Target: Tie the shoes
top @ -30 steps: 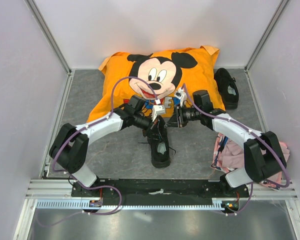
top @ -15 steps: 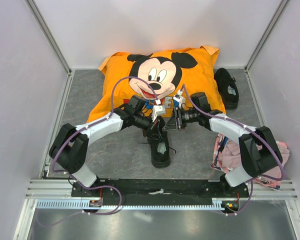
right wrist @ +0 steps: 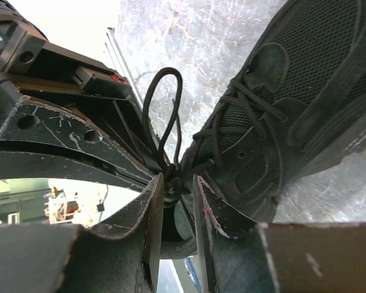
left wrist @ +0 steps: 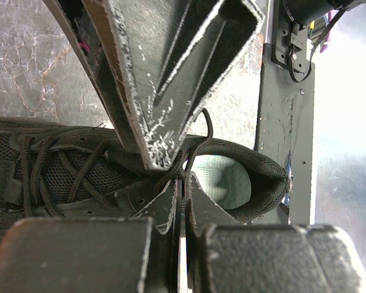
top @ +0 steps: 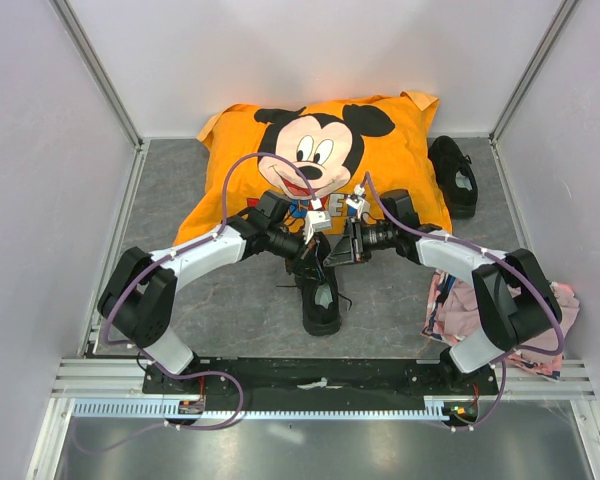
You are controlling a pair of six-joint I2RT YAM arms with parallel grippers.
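Two wrist views show what overhead hides: my left jaws clamp the thin black lace [left wrist: 197, 145] of the black low-top sneaker [top: 320, 320]; my right jaws straddle its knot, grip uncertain.

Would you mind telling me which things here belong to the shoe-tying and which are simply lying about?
Belongs to the job:
- near shoe
- its laces
- far shoe

Just lying about:
- Mickey Mouse pillow
- pink cloth
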